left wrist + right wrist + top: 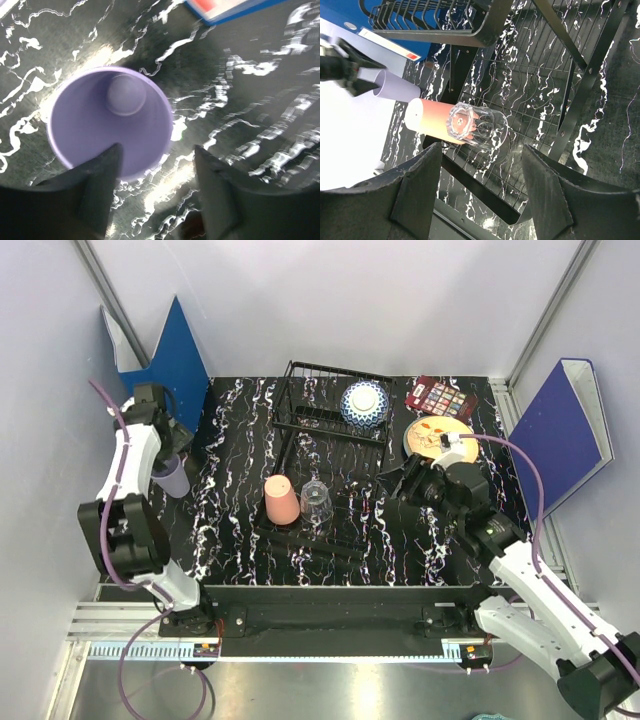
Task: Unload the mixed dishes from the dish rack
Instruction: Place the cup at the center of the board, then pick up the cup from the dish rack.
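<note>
— What's the left gripper (157,155) up to?

— It hangs right over the lavender cup (100,125), which stands mouth-up on the table (260,125), outside the dish rack (330,422). Its fingers (95,190) are spread. One sits over the cup's mouth and the other outside the wall, so the near side of the rim lies between them. I can't tell whether either one touches it. A blue binder (225,9) lies ahead of the fingertips, a little to the right.

— And what's in the rack?

— It's well off to that gripper's right. On the flat tray part, the salmon-pink cup (282,500) and the clear glass cup (316,503) stand mouth-down, just beside each other. The blue-and-white bowl (364,402) sits further back, in the raised basket section.

— The right gripper (481,146)?

— It's wide apart, holding nothing, at the rack's right edge. The glass cup is straight ahead of the gap, with the salmon-pink one just behind it. The cream orange-patterned plate (432,430) lies on the table close behind the wrist, and a dark red palette (440,397) lies just past the plate.
</note>
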Controlling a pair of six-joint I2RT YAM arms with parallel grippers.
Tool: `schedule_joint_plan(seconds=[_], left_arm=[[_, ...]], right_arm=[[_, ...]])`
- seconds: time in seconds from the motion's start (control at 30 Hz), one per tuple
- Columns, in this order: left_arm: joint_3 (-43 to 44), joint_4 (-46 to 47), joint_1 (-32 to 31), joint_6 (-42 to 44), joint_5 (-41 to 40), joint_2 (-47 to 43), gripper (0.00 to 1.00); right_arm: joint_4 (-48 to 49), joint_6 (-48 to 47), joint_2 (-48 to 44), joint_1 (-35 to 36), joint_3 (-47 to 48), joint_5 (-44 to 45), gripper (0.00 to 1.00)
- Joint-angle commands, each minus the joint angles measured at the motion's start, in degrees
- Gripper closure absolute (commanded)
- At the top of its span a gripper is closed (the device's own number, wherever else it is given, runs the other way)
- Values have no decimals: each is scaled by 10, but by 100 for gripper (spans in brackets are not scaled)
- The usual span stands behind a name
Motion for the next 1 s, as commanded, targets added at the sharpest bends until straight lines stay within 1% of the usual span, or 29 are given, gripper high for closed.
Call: schedule_joint_plan(seconds=[0.0,0.07,0.1,0.13,0.17,0.2,0.23,0.27,0.33,0.47,0.57,0.67,0.8,0.97], left_arm=[[0,7,3,-28,39,-73,23],[-13,7,2,-43,40,-106,16],[-16,7,2,-50,46,-116,5],[-19,8,1,-54,49,-125,2],[-25,9,-7,-55,52,-146,1],[-27,11,-16,-53,53,-157,1],[-27,11,-26,-51,52,-166,1],[-27,12,-48,-49,50,-184,1],[-34,15,-71,-49,46,-204,1],[-52,28,-144,-40,35,-259,1],[-76,40,-180,-33,31,-288,1],[-107,55,-199,-26,30,-313,1],[-147,76,-212,-13,38,-341,1],[-165,86,-223,-5,46,-354,1]], right_arm=[[30,-19,13,-1,11,-2,27],[39,-47,36,-1,20,-34,25],[36,-58,50,2,29,-44,23],[28,-86,65,7,39,-54,22],[6,-103,101,20,64,-51,21],[-6,-119,120,51,77,-41,19],[-18,-148,136,74,89,-4,18],[-29,-159,164,95,107,14,17],[-29,-169,188,135,122,33,14],[-15,-168,256,150,136,30,9],[-12,-174,294,160,153,24,5],[-16,-177,321,170,174,30,0],[-27,-194,373,182,219,34,0],[-30,-206,417,193,263,51,0]])
